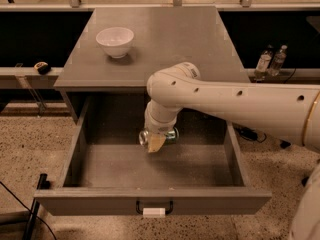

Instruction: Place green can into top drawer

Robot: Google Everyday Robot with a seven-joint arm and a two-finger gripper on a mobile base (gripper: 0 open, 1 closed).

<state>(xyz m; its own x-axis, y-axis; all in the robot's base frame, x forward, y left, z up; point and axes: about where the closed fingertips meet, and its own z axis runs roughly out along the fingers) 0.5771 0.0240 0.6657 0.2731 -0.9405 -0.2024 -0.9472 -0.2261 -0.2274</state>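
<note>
The green can [171,134] lies sideways in my gripper [156,140], its silver end [144,137] pointing left. The gripper is opening and letting go of the can inside the open top drawer [100,200], near the middle and toward the back, just above the speckled floor. The drawer's grey front panel carries a small dark handle [154,206] and a white tag [153,212]. My white arm comes in from the right and hides part of the drawer's back.
A white bowl [115,40] stands on the grey cabinet top [175,39] at the back left. Two small bottles [270,59] stand on a ledge to the right. A dark object [42,67] rests on a ledge at the left.
</note>
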